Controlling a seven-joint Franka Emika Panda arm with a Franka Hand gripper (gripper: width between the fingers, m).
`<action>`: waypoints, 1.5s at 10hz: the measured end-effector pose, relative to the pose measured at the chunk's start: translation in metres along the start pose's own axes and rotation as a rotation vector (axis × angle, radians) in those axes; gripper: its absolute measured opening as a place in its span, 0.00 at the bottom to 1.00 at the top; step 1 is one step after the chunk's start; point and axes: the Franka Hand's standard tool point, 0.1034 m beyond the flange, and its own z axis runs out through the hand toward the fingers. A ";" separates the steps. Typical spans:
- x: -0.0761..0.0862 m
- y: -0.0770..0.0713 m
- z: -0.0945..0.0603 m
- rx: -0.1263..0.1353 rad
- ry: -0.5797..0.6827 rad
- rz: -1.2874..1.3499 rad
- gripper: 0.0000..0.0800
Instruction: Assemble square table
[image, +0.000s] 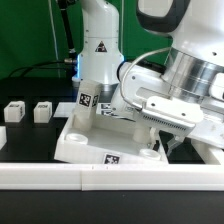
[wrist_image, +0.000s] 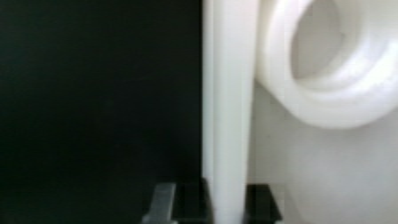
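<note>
The white square tabletop (image: 95, 140) lies in the middle of the exterior view, with a black-and-white tag on its front edge. My gripper (image: 162, 138) is at its right end in that view. In the wrist view the gripper (wrist_image: 217, 206) holds the tabletop's thin edge (wrist_image: 226, 100) between its two dark fingers (wrist_image: 265, 204); a round socket (wrist_image: 329, 70) shows beside the edge. Two loose white legs (image: 14, 112) (image: 42, 112) sit on the exterior view's left. Two more tagged white pieces (image: 87, 100) stand at the tabletop's far side; whether they are seated I cannot tell.
A long white border rail (image: 110, 179) runs along the front. The arm's white base (image: 98, 45) stands just behind the tabletop. A green backdrop and black cables are at the back left.
</note>
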 end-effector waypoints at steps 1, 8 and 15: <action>0.000 0.000 0.000 0.000 0.000 0.000 0.08; 0.003 0.017 -0.007 -0.107 0.015 -0.159 0.09; 0.001 0.052 -0.015 -0.054 0.106 -0.077 0.08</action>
